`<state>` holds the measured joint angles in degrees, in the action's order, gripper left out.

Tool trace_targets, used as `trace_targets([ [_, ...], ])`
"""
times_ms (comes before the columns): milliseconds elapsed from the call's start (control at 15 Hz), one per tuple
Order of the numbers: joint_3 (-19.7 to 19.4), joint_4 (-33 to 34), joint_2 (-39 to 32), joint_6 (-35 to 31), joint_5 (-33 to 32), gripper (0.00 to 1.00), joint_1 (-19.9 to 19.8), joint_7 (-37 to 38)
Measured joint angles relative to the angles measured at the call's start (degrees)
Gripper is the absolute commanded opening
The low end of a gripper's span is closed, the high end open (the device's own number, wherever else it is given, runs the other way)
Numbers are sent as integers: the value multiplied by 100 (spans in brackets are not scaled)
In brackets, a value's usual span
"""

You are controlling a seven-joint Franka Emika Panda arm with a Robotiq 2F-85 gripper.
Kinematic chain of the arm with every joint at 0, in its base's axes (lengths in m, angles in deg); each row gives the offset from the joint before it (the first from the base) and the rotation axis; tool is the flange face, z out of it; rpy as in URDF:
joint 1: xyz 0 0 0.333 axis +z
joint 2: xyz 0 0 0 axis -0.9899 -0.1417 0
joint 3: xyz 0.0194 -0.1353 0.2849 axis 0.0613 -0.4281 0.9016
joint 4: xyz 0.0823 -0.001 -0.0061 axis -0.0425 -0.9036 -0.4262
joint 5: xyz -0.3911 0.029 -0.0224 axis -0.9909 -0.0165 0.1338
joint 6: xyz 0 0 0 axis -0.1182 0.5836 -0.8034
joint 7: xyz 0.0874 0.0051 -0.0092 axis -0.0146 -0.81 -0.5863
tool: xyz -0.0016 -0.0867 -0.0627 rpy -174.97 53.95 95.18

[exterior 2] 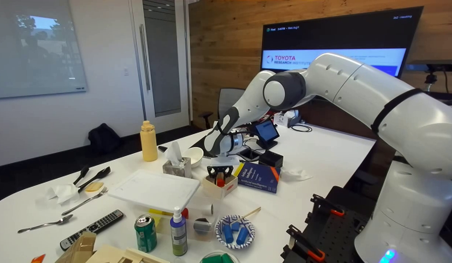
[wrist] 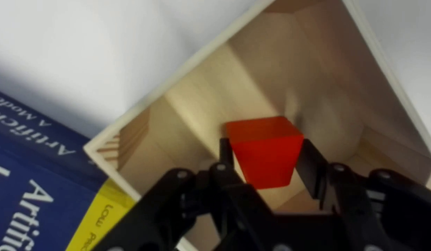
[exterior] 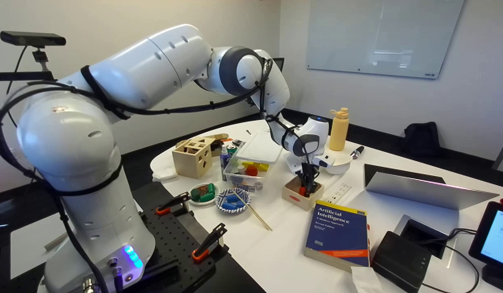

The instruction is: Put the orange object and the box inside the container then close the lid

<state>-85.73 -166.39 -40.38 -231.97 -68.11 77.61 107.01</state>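
Inside the open-topped wooden box (wrist: 187, 73), my gripper (wrist: 266, 143) points down with the orange object (wrist: 269, 160), a red-orange block, squeezed between its two fingertips. The block's underside is hidden, so I cannot tell whether it touches the box floor. In an exterior view the same wooden box (exterior: 297, 200) stands on the table. The container, a clear tub (exterior: 238, 179), holds yellow and red pieces and some cylinders. Its whitish lid (exterior: 260, 147) lies slanted over the far part of the tub, leaving the near part uncovered. That lid (exterior 2: 154, 190) also shows in the other view.
A blue textbook (exterior: 336, 232) lies right beside the wooden box, and a power strip (exterior: 338, 193) behind it. A tissue box (exterior 2: 177, 168) and white bowl (exterior 2: 193, 156) stand close to the arm. A spray bottle (exterior 2: 179, 233) and patterned bowl (exterior: 223, 203) flank the tub.
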Motion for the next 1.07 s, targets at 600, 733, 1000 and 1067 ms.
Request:
trace_targets([
  [600, 46, -28, 225, 167, 45, 14, -71, -6],
  [733, 62, -244, 563, 206, 45, 14, -38, -28],
  [1000, 220, -1198, 1584, 225, 39, 14, 155, -110],
  [1067, 285, -1473, 1834, 235, 39, 14, 224, -140],
])
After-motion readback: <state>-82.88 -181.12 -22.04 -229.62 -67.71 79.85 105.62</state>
